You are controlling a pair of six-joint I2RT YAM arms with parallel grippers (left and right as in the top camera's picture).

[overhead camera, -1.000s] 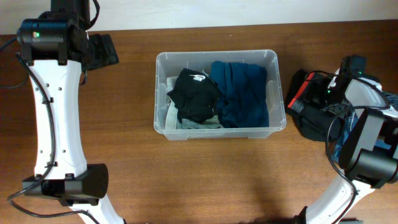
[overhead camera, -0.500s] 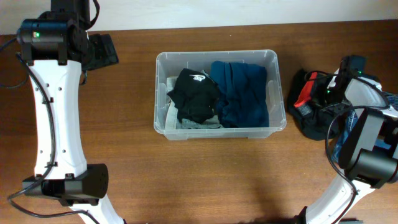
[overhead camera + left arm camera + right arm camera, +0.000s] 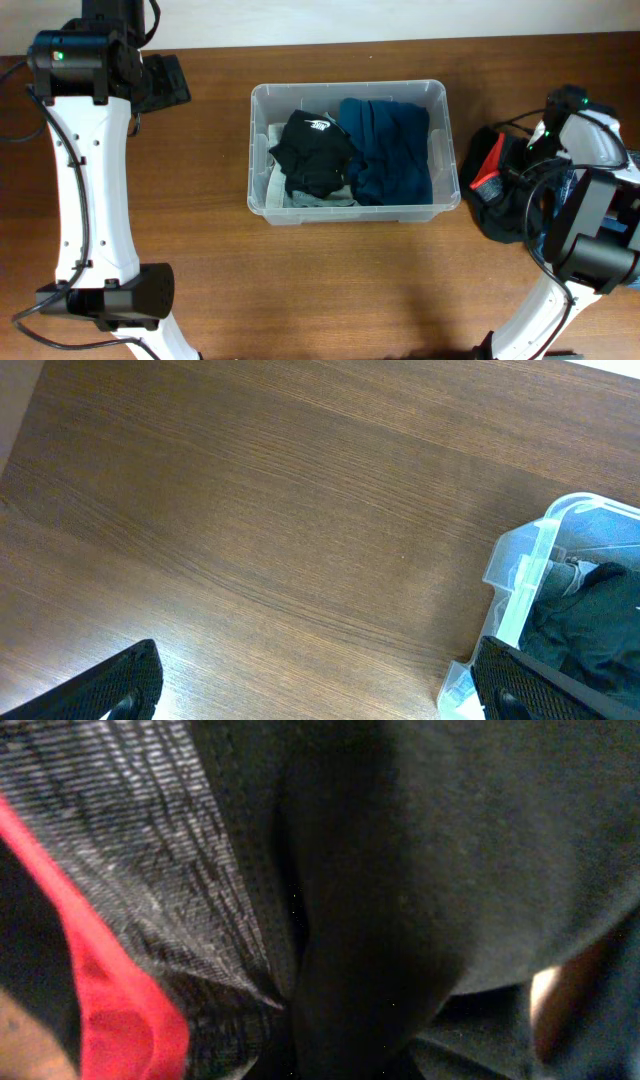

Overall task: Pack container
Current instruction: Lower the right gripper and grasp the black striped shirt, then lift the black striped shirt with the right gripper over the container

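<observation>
At 3 o'clock on the counter (image 3: 200, 250), the right gripper (image 3: 518, 168) is sunk in a black and red garment (image 3: 488, 185). Its wrist view is full of cloth, and its jaws are closed on the garment. At the centre, the clear, thick-rimmed container (image 3: 347, 87) holds a black garment (image 3: 315, 152), a dark blue garment (image 3: 392, 150) and pale cloth (image 3: 322, 200) beneath. At 10 o'clock the left gripper (image 3: 325, 695) gapes wide, holding nothing.

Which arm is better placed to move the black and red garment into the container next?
Probably right: the right arm is at the garment beside the container; the left arm stands far off.
</observation>
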